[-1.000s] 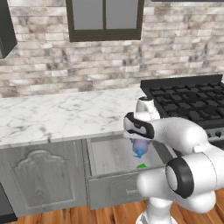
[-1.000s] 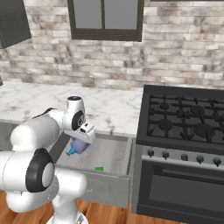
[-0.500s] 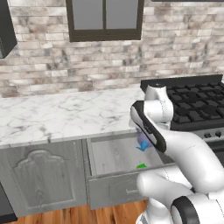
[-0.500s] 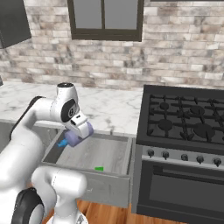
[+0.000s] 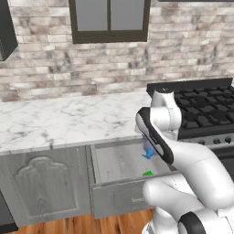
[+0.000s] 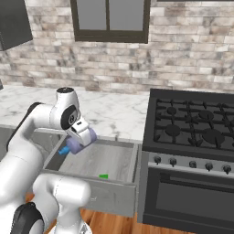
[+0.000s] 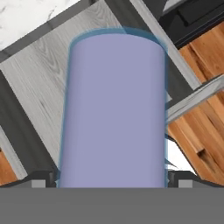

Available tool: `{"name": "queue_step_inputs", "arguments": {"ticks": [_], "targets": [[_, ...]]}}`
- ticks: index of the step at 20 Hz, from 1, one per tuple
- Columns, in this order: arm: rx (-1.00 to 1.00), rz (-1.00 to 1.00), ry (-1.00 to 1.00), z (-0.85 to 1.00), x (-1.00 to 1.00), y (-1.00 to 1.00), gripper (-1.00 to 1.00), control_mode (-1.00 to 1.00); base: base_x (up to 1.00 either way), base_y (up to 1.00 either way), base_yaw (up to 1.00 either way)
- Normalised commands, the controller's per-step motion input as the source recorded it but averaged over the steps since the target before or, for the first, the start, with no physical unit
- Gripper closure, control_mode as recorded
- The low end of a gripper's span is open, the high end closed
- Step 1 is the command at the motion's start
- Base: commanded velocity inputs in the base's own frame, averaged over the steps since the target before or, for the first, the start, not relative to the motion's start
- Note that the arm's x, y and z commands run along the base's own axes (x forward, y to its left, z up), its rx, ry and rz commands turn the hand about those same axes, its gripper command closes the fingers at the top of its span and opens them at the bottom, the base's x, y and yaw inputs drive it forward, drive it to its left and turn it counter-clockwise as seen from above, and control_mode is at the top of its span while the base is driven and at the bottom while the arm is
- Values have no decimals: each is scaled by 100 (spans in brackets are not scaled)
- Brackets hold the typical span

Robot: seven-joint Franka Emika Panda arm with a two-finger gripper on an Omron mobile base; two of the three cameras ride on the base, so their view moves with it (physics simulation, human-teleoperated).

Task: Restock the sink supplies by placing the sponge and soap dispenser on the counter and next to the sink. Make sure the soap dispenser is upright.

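Hand view has the soap dispenser (image 7: 114, 109) pinched between the gripper (image 7: 113, 178)'s widely spread jaws, its long axis running from 6 to 12 o'clock. Right base view shows the bottle tilted over the open drawer (image 6: 119, 161), pump toward 8 o'clock; the sponge (image 6: 103, 176) lies inside. No readable label.
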Motion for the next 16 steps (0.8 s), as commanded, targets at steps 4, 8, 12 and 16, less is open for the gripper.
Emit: {"name": "queue_step_inputs", "arguments": {"ticks": [4, 8, 12, 16], "targets": [[0, -8, -4, 0, -15, 0, 100, 100, -21, 0, -18], [0, 0, 0, 0, 0, 0, 100, 100, -40, -6, -46], [0, 0, 0, 0, 0, 0, 100, 100, -17, -11, -53], [0, 0, 0, 0, 0, 0, 100, 100, 0, -18, -52]]}}
